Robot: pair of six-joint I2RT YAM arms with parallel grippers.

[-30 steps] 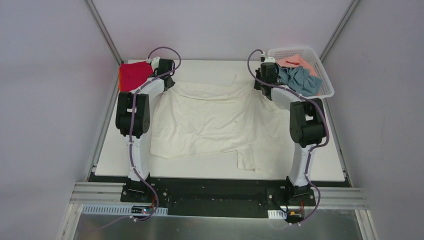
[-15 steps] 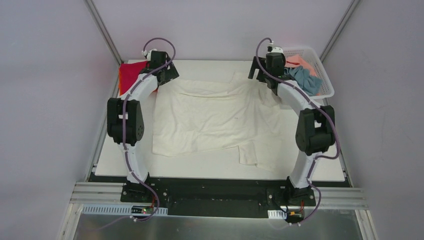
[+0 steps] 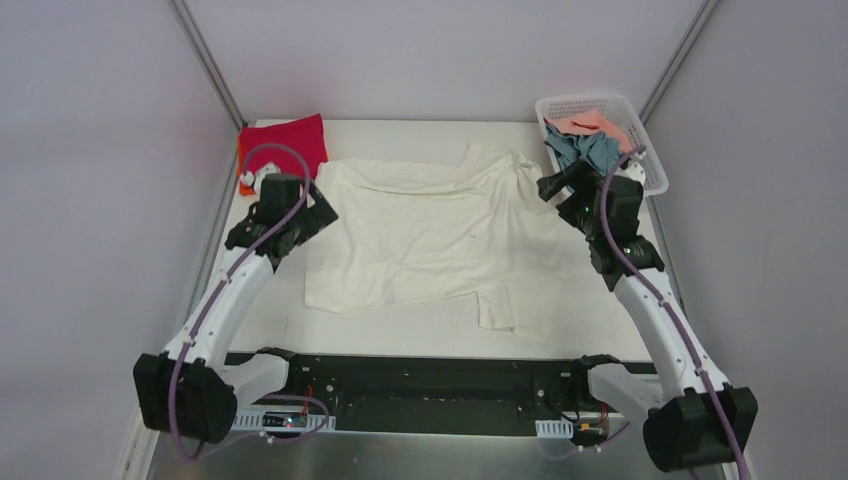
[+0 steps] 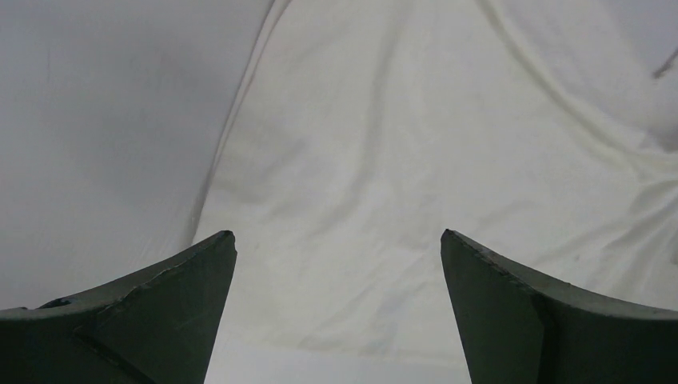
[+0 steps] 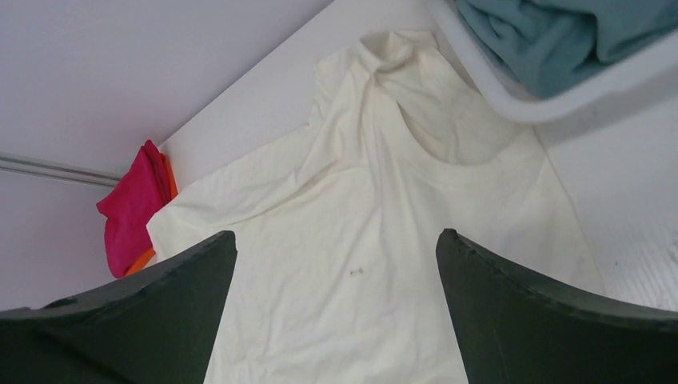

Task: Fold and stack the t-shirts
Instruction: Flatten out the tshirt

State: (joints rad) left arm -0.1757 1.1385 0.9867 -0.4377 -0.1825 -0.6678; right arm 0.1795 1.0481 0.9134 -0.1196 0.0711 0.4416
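A large cream-white t-shirt (image 3: 430, 235) lies spread over the middle of the table, one sleeve bunched at the far edge. It fills the left wrist view (image 4: 448, 120) and shows in the right wrist view (image 5: 376, 184). My left gripper (image 3: 322, 212) hovers open over its left edge (image 4: 337, 233), nothing between the fingers. My right gripper (image 3: 550, 186) hangs open above its far right part (image 5: 337, 233), also empty. A folded crimson red t-shirt (image 3: 283, 145) (image 5: 132, 212) lies at the far left corner on an orange one (image 5: 140, 260).
A white mesh basket (image 3: 585, 98) (image 5: 512, 100) at the far right corner holds a grey-blue shirt (image 3: 590, 150) (image 5: 560, 40) and a salmon pink one (image 3: 590, 123). Bare white table (image 4: 104, 120) shows left of the cream shirt. Grey walls enclose the table.
Both grippers have opened and let go of the cream shirt's far corners. Both arms have drawn back toward me and swung outward. The shirt's far edge now lies bunched near the basket.
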